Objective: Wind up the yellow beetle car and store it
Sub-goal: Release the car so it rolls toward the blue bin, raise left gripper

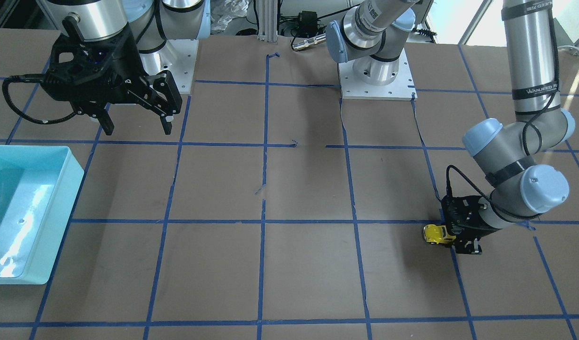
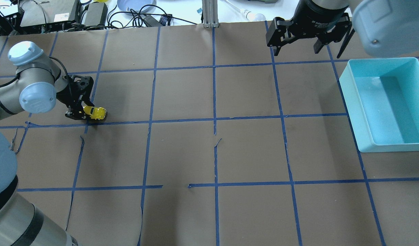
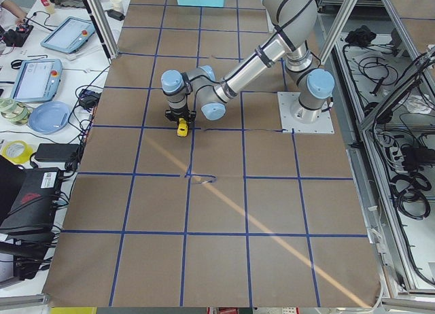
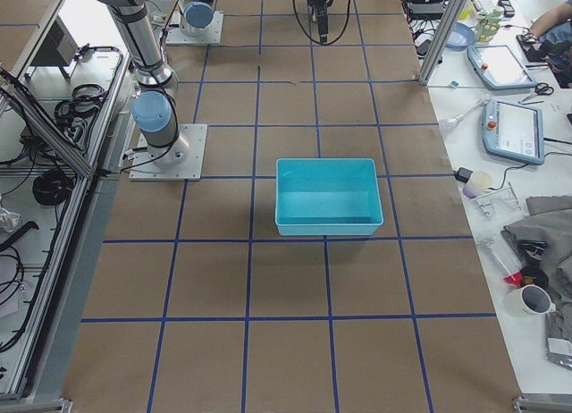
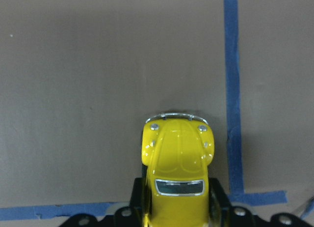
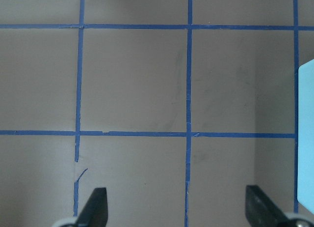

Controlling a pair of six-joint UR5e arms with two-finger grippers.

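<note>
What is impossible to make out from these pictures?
Rear of the yellow beetle car: left wrist view, cut off by the bottom edge; overhead view, covered by the left hand.
Its wheels: under the body in the wrist view, too small elsewhere.
Part of the light blue bin: front-facing view, cut by the left edge.

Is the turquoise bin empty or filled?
Empty: the bin shows only its bare floor; the yellow beetle car is in the left gripper.
</note>
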